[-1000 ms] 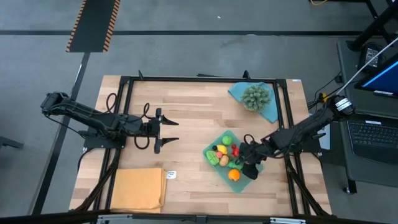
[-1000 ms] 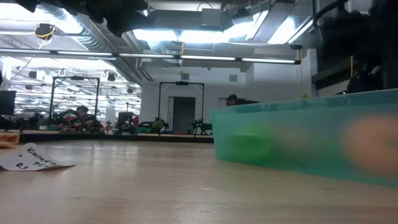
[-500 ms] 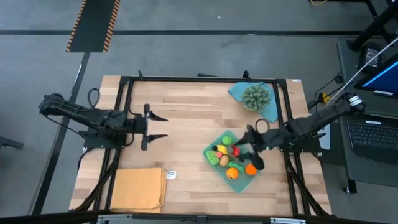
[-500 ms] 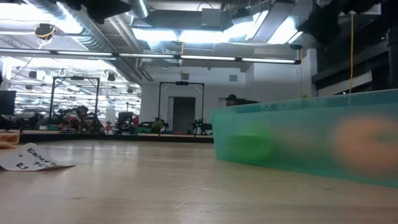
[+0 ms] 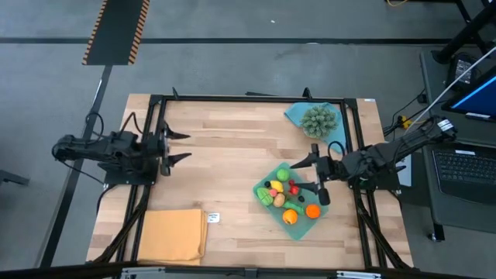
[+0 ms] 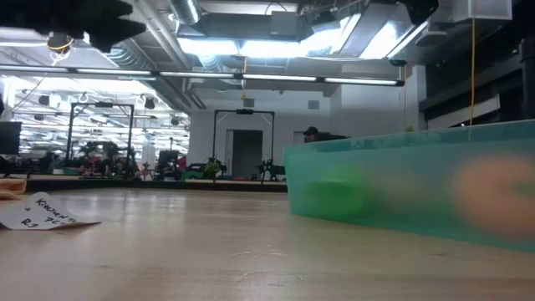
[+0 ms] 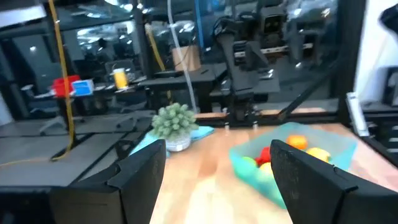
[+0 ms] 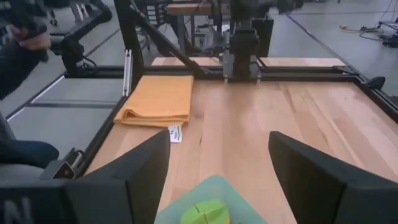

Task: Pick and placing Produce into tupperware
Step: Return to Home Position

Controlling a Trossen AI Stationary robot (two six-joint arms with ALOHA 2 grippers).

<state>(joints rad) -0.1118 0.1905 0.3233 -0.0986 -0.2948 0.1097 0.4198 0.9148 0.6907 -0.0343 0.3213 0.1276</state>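
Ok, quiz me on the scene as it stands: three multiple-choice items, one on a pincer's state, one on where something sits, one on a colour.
1. The right pincer, over the edge of the tupperware, is:
A. shut on a red piece
B. open and empty
C. shut on a cloth

2. The spiky ball sits:
A. on the blue cloth
B. in the tupperware
C. on bare wood

3. The folded cloth beside the paper tag is:
A. white
B. blue
C. orange-yellow

Answers:
1 B: its fingers are spread with nothing between them. The left pincer hangs open too, far off at the left.
2 A: the high view shows the blue cloth under the ball.
3 C: the colour is plain in the high and right wrist views.
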